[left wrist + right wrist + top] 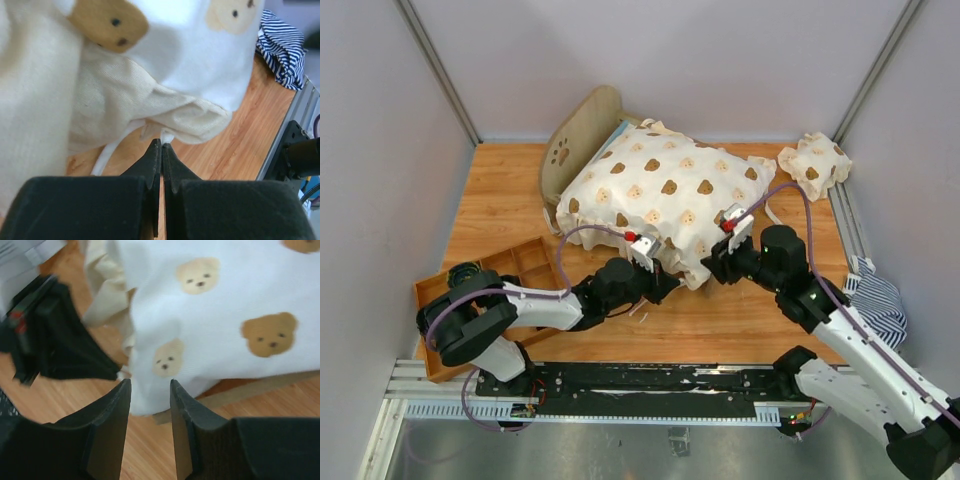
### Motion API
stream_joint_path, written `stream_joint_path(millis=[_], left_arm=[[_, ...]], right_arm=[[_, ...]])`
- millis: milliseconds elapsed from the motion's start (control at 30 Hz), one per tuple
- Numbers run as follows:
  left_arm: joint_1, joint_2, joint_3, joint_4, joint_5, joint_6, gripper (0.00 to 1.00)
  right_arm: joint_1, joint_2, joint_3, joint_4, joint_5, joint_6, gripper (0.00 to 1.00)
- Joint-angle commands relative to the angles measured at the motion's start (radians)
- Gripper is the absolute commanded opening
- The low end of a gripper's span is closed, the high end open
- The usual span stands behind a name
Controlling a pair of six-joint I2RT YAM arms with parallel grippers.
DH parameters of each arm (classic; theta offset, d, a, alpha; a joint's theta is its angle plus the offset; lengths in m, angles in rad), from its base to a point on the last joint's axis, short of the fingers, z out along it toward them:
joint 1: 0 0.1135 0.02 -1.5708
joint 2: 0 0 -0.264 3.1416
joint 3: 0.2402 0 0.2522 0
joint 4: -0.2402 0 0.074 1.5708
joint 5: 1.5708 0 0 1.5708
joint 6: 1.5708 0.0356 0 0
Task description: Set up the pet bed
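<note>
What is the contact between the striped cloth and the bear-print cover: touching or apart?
Apart. The top view shows bare table between striped cloth and bear-print cover.

The table (500, 200) is filled in the middle by the covered bed (576, 135). Bare wood is left along the left edge, blocked at the near corner by a tray (525, 260).

Pet bed (590, 115) sits at the far middle of the table (500, 200), set at an angle. Its arched plywood headboard (572, 140) stands upright at the far left, paw-print cutout (561, 155) on show. A sliver of blue mattress (620, 134) peeks out beside it. Everything else hides under the bear-print cover (670, 190), though the right wrist view catches a pale wooden rail (260, 386) below the hem.
</note>
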Motion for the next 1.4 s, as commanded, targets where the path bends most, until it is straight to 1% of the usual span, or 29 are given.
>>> stream_joint_path(millis=[0, 67, 133, 167, 233, 333, 400, 533, 633, 700, 900, 1067, 1267, 1367], left_arm=[[0.059, 0.025, 0.06, -0.057, 0.176, -0.034, 0.0], [0.089, 0.043, 0.082, -0.059, 0.232, -0.044, 0.0], [0.124, 0.062, 0.106, -0.062, 0.302, -0.065, 0.0], [0.138, 0.071, 0.114, -0.062, 0.328, -0.076, 0.0], [0.163, 0.083, 0.126, -0.062, 0.361, -0.085, 0.0], [0.184, 0.101, 0.138, -0.061, 0.399, -0.082, 0.0], [0.203, 0.116, 0.149, -0.061, 0.425, -0.088, 0.0], [0.23, 0.151, 0.169, -0.059, 0.482, -0.106, 0.0], [0.248, 0.179, 0.183, -0.059, 0.498, -0.121, 0.0], [0.266, 0.195, 0.186, -0.058, 0.5, -0.132, 0.0], [0.31, 0.241, 0.199, -0.043, 0.548, -0.146, 0.0], [0.354, 0.28, 0.218, -0.045, 0.605, -0.132, 0.0], [0.397, 0.316, 0.239, -0.053, 0.692, -0.102, 0.0], [0.408, 0.33, 0.264, -0.115, 0.714, -0.058, 0.0]], right_arm=[[0.061, -0.086, -0.087, 0.066, -0.253, -0.355, 0.37], [0.093, -0.108, -0.119, 0.133, -0.267, -0.374, 0.35], [0.139, -0.109, -0.175, 0.224, -0.256, -0.382, 0.3], [0.17, -0.1, -0.21, 0.261, -0.232, -0.387, 0.24], [0.258, -0.077, -0.273, 0.353, -0.16, -0.409, 0.19], [0.401, -0.003, -0.347, 0.485, -0.086, -0.511, 0.2], [0.463, 0.064, -0.344, 0.508, -0.077, -0.603, 0.23], [0.502, 0.226, -0.284, 0.499, -0.107, -0.763, 0.27], [0.528, 0.328, -0.231, 0.47, -0.073, -0.897, 0.28], [0.531, 0.374, -0.208, 0.456, -0.062, -0.963, 0.29], [0.548, 0.47, -0.121, 0.328, -0.007, -1.107, 0.31], [0.552, 0.563, -0.039, 0.233, 0.022, -1.166, 0.33], [0.554, 0.633, 0.024, 0.172, 0.052, -1.223, 0.35], [0.554, 0.671, 0.031, 0.168, 0.071, -1.239, 0.35]])
